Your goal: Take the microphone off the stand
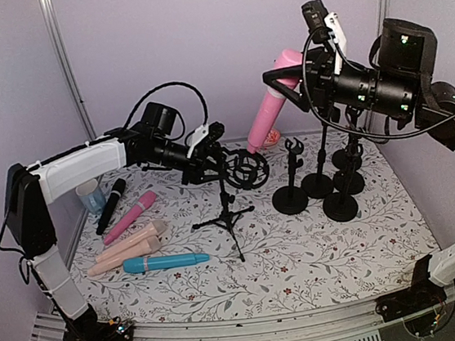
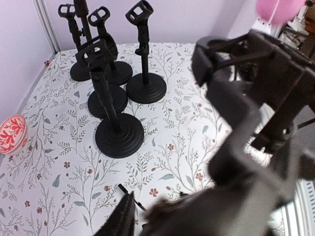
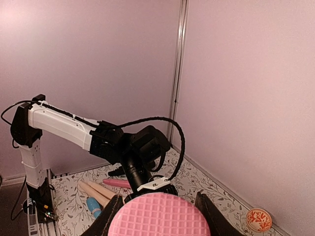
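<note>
The pink microphone (image 1: 269,112) hangs in the air above the table, tilted, clear of the black tripod stand (image 1: 228,207). My right gripper (image 1: 283,82) is shut on it near its head. In the right wrist view the pink grille (image 3: 159,216) fills the space between both fingers (image 3: 106,222). The stand's round shock mount (image 1: 248,168) holds nothing. My left gripper (image 1: 210,158) sits at the stand's neck just behind the mount. In the left wrist view one finger (image 2: 120,219) shows, and the blurred black mount (image 2: 246,113) hides the rest of the jaws.
Several black round-base stands (image 1: 320,185) cluster at the back right, seen also in the left wrist view (image 2: 118,132). Black (image 1: 110,207), pink (image 1: 130,217), beige (image 1: 125,248) and blue (image 1: 166,262) microphones lie at the left beside a cup (image 1: 91,196). A red patterned dish (image 2: 12,133) sits by the back wall.
</note>
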